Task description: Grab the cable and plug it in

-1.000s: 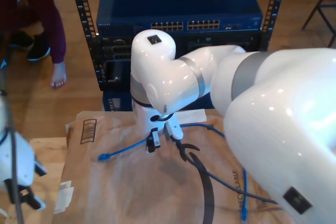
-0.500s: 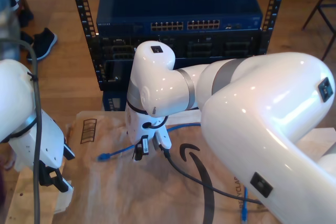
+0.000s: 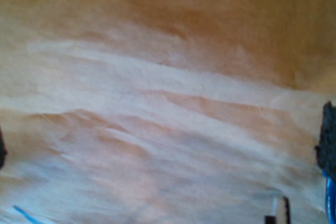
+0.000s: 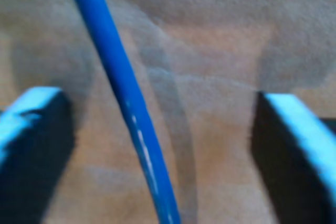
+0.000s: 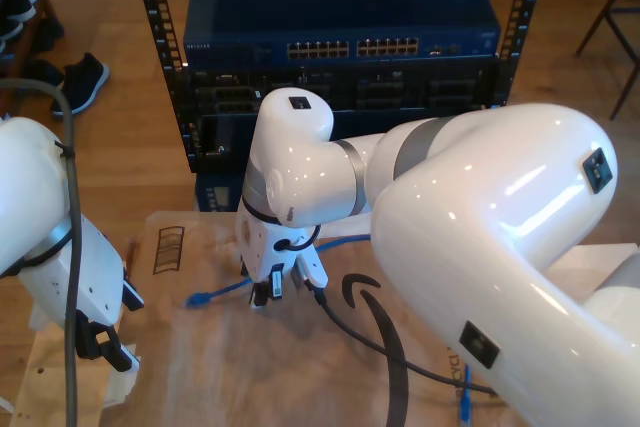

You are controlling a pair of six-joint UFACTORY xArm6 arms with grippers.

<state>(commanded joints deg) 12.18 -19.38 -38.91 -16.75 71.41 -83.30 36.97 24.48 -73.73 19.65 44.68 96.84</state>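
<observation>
The thin bright-blue cable [image 4: 131,114] lies on crumpled brown paper [image 5: 230,367] in front of the dark blue rack switch [image 5: 340,7], running between my second end effector's [image 4: 157,145] wide-spread fingers [image 4: 31,145], untouched. My first end effector is open and empty.

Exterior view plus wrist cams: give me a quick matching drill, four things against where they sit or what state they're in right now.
Things:
1. cable
2. my second gripper
3. network switch
4. brown paper

States or places:
A. mounted in the rack behind the work surface
B. open, fingers either side of the blue line
C. running between two fingers, not yet pinched
D. wrinkled sheet covering the work surface

Pairs: 1-C, 2-B, 3-A, 4-D
</observation>
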